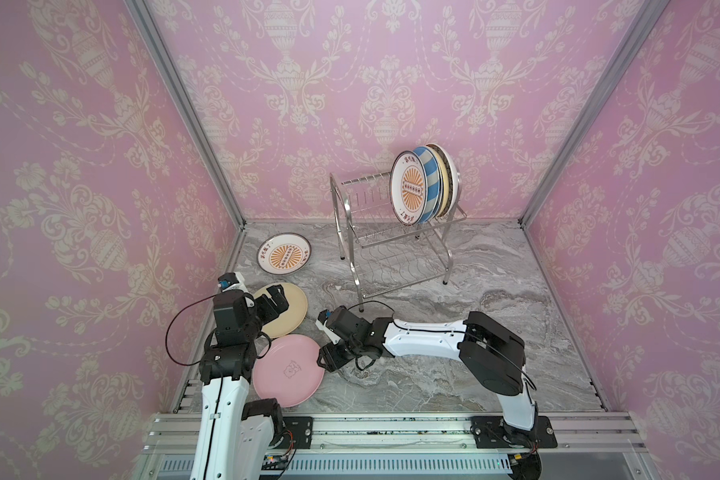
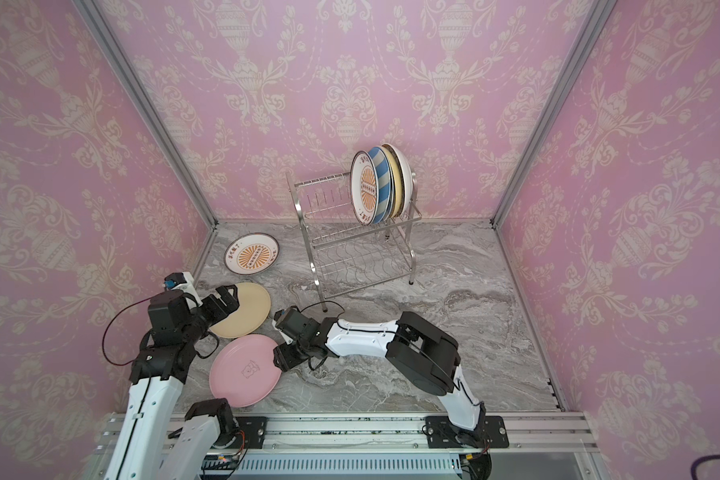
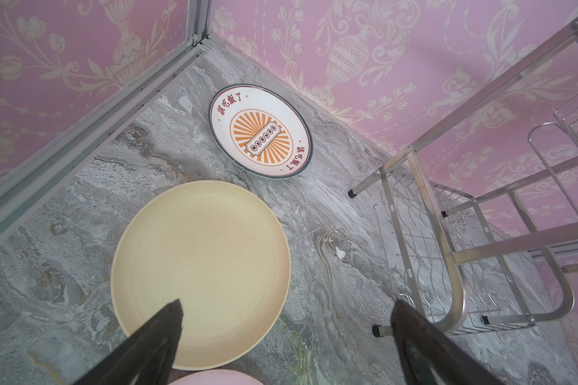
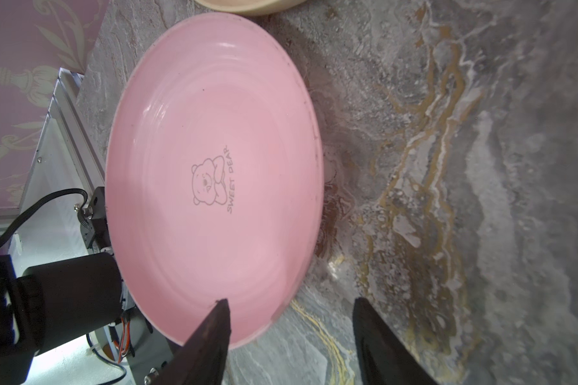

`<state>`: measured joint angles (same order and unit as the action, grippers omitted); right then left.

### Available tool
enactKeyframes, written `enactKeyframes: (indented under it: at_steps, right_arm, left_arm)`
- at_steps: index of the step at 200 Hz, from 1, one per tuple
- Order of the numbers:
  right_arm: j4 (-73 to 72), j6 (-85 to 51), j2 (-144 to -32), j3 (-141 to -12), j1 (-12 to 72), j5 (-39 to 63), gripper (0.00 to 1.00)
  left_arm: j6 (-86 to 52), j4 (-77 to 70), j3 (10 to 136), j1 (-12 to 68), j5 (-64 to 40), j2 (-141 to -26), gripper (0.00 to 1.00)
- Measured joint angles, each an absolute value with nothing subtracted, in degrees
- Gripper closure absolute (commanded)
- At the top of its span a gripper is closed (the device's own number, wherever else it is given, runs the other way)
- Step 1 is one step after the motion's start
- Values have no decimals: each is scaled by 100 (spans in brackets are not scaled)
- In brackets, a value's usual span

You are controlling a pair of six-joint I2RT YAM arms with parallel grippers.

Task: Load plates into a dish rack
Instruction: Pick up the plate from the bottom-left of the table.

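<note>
The chrome dish rack (image 1: pixel 391 243) stands at the back of the marble table, with several plates upright at the right end of its upper tier; a sunburst plate (image 1: pixel 408 189) is frontmost and a blue-white striped one (image 1: pixel 432 183) stands behind it. Flat on the table lie another sunburst plate (image 1: pixel 283 253), a cream plate (image 1: pixel 287 311) and a pink plate (image 1: pixel 287 370). My left gripper (image 3: pixel 287 303) hangs open above the cream plate's (image 3: pixel 201 266) near edge. My right gripper (image 4: pixel 291 300) is open and straddles the pink plate's (image 4: pixel 211 173) right rim, one finger over the plate and the other over the table.
Pink wallpapered walls close in the table (image 1: pixel 454 332) on the left, back and right. An aluminium rail (image 1: pixel 391 432) carrying both arm bases runs along the front. The rack's (image 3: pixel 454 253) lower tier holds nothing.
</note>
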<state>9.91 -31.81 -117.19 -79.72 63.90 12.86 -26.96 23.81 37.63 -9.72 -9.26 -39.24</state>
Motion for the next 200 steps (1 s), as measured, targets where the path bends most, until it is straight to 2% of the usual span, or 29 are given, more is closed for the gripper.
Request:
enactKeyframes:
  at_steps: [104,200]
  right_arm:
    - [1181,-3284,-12331,-8580,6390,1389,53]
    - [1468,-3330,-12416,-8748,6390,1149,74]
  left_arm:
    - [-2755,2322,3520,-1007,-1229,-3909,1]
    - [-2731,2324,3520,-1009,-1236,-3693,1]
